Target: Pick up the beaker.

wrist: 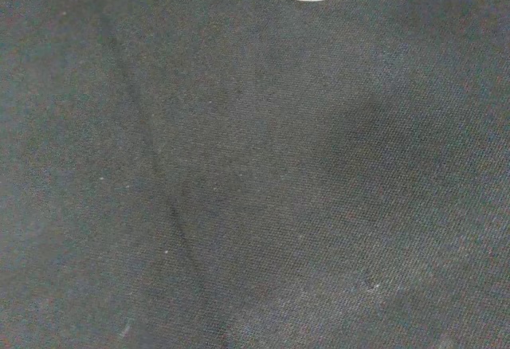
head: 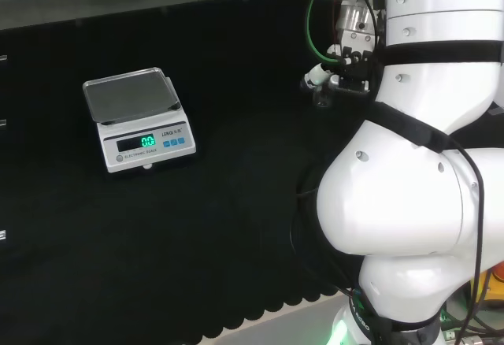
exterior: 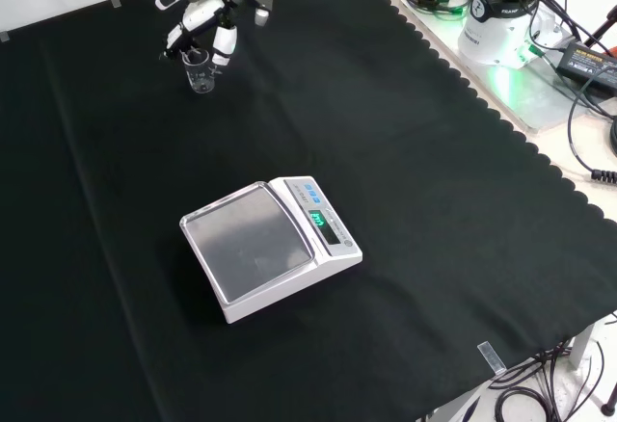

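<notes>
Item 1: clear beaker (exterior: 199, 73), upright on the black cloth (exterior: 405, 152), between the fingers of the hand (exterior: 204, 27).
Hand: fingers curled about the beaker's rim.
Item 2: scale (exterior: 270, 244), well apart from the hand.
Risk: smooth glass may slip or tip when lifted.

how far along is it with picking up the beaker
Reaching looks done: in the front view the hand is at the beaker, fingers around its rim. Whether it is gripped I cannot tell, but it is still on the cloth. The lift is left. The scale is untouched.
</notes>
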Controlling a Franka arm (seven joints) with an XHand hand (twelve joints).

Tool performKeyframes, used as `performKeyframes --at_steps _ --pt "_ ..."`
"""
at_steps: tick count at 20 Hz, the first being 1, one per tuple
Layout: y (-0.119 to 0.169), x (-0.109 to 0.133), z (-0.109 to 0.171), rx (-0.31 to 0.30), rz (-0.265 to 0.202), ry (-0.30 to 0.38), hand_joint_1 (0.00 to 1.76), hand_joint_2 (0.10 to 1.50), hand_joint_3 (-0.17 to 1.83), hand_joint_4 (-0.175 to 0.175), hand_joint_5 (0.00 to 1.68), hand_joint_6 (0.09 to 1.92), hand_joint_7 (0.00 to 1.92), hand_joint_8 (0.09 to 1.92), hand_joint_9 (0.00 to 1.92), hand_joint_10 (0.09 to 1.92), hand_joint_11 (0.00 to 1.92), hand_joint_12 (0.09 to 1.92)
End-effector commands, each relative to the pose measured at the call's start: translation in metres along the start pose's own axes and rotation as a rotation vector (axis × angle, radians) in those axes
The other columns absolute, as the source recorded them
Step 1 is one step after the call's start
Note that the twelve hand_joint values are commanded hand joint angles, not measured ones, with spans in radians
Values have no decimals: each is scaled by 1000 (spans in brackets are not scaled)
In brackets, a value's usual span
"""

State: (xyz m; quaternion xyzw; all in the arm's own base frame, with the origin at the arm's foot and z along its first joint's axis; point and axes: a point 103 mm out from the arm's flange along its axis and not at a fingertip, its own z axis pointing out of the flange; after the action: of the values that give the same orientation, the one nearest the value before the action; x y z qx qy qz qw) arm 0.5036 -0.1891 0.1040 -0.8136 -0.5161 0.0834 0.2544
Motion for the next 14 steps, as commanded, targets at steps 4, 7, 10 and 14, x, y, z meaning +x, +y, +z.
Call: performKeyframes --at_steps 4,7,10,14 --pt "3 2 4 -37 36 -48 798 841 417 -125 347 87 397 883 801 666 880 1058" --pt "3 4 5 -59 42 -51 861 859 451 -133 406 87 480 890 946 586 1084 911" --pt "4 7 7 -82 47 -58 906 884 463 -138 488 224 566 880 1075 480 1218 800" --pt "5 12 8 -113 55 -69 944 899 478 -150 472 675 728 870 1247 363 1351 702"
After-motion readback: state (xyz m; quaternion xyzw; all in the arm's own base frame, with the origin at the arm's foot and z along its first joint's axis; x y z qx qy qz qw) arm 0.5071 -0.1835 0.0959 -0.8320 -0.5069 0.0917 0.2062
